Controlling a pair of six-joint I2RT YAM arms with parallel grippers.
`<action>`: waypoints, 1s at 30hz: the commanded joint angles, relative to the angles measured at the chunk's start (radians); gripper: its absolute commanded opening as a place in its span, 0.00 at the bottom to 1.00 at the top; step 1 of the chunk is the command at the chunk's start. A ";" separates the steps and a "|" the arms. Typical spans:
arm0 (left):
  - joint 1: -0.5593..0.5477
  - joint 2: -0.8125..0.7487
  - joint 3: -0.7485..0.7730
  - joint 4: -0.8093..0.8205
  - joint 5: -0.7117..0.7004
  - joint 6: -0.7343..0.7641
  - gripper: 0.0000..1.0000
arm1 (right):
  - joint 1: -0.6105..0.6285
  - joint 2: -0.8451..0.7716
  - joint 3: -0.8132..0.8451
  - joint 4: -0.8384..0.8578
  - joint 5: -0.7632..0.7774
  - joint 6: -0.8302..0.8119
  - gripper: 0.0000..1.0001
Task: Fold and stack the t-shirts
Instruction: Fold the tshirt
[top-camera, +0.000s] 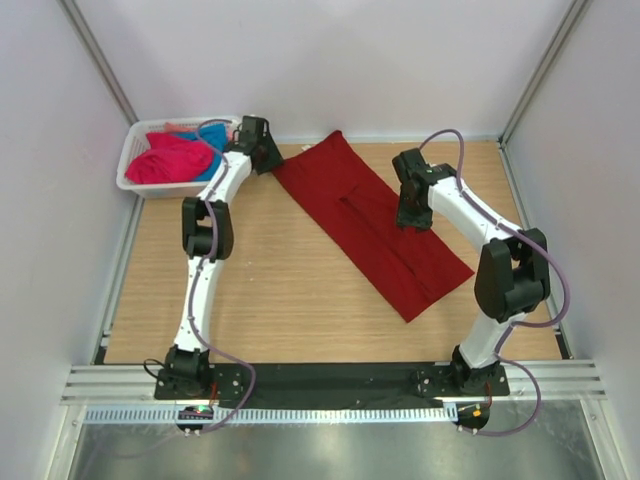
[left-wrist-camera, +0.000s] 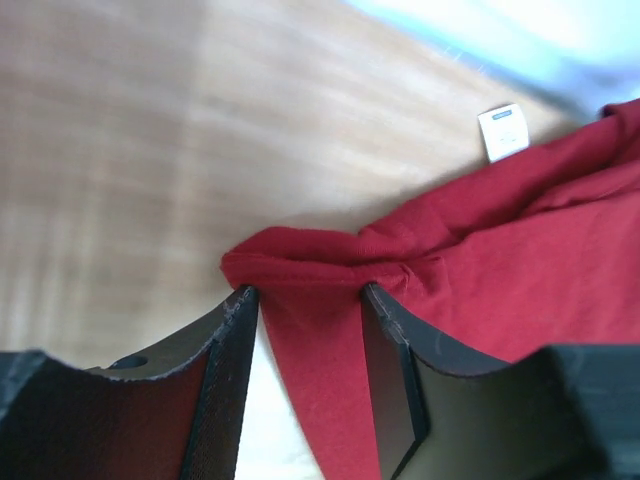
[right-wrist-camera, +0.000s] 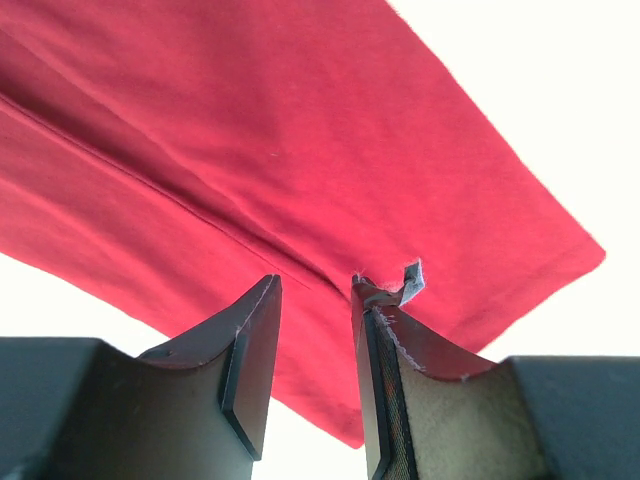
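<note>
The left gripper (left-wrist-camera: 305, 292) is part open around a bunched corner of the dark red, soft cloth short-sleeved t-shirt (left-wrist-camera: 520, 260). In the left wrist view, a gathered fold of red cloth fills the gap between the two black fingers (left-wrist-camera: 235, 330) and puckers at their tips. Just beyond it, toward the upper right of that view, a small white neck label (left-wrist-camera: 503, 131) lies at the shirt's edge against the light wooden tabletop (left-wrist-camera: 150, 150).

In the overhead view this gripper (top-camera: 268, 160) sits at the shirt's upper left corner.

The right gripper (right-wrist-camera: 312, 285) has its jaws a narrow gap apart over the red cloth (right-wrist-camera: 300, 130). A long crease runs down to the gap, but I cannot tell whether the fingers pinch it or only stand over it. A frayed grey bit of padding (right-wrist-camera: 410, 275) sticks up from the right-hand fingertip.

From above, the right gripper (top-camera: 412, 218) is over the middle of the shirt's right-hand long edge.

The dark red shirt (top-camera: 370, 225) lies flat as a long band, running diagonally from upper centre to lower right across the table (top-camera: 280, 290).

In the upper left corner stands a white plastic lattice basket (top-camera: 128, 172). It holds a bright pink t-shirt (top-camera: 170, 160) with a turquoise blue t-shirt (top-camera: 207, 170) beside it.
</note>
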 joint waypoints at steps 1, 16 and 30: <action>0.018 0.007 0.056 0.062 0.117 -0.037 0.48 | -0.006 -0.068 -0.004 -0.035 0.042 0.011 0.42; -0.359 -0.916 -0.934 -0.010 -0.170 -0.298 0.57 | -0.113 -0.265 -0.041 -0.208 -0.054 0.001 0.43; -1.030 -0.724 -0.979 0.157 -0.398 -0.891 0.55 | -0.285 -0.472 -0.078 -0.285 -0.140 -0.020 0.42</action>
